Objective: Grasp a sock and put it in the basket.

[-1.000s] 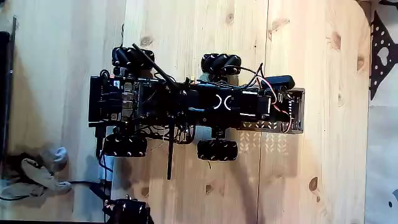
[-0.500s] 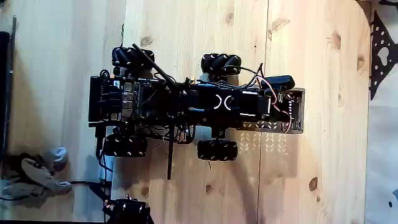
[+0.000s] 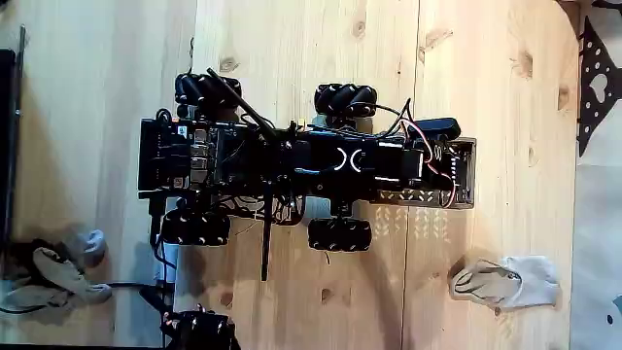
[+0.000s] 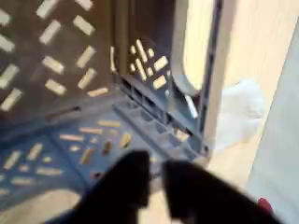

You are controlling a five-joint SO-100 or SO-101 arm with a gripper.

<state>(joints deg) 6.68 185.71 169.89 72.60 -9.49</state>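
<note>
Right now the gripper (image 4: 157, 177) hangs over the basket (image 4: 84, 103). In the wrist view its two dark fingers (image 4: 121, 187) point down at the holey floor, with a thin strip of that floor showing between them. So the gap is narrow, and nothing is held in it.

The basket is the big landmark here. In the fixed view it (image 3: 465, 199) sits at the front end of the robot (image 3: 292, 165), under the arm. Its walls and floor are dark and full of little slots.

The sock (image 3: 507, 280) lies on the wooden table (image 3: 292, 39), outside the basket. In the fixed view it is below the basket and a bit to the right, near it but not touching. In the wrist view a pale piece of it (image 4: 238, 112) shows just past the basket's wall.

The sock looks soft, floppy and very light. It will not break. It should bend and droop when it is lifted. It lies flat, so the fingers should open wide, press down on the thick bunched part near the cuff, and pinch a fold of cloth. A thin edge could slip out.

Far from the basket, past the other end of the robot, a bundle of socks (image 3: 58, 267) lies by some cables.
</note>
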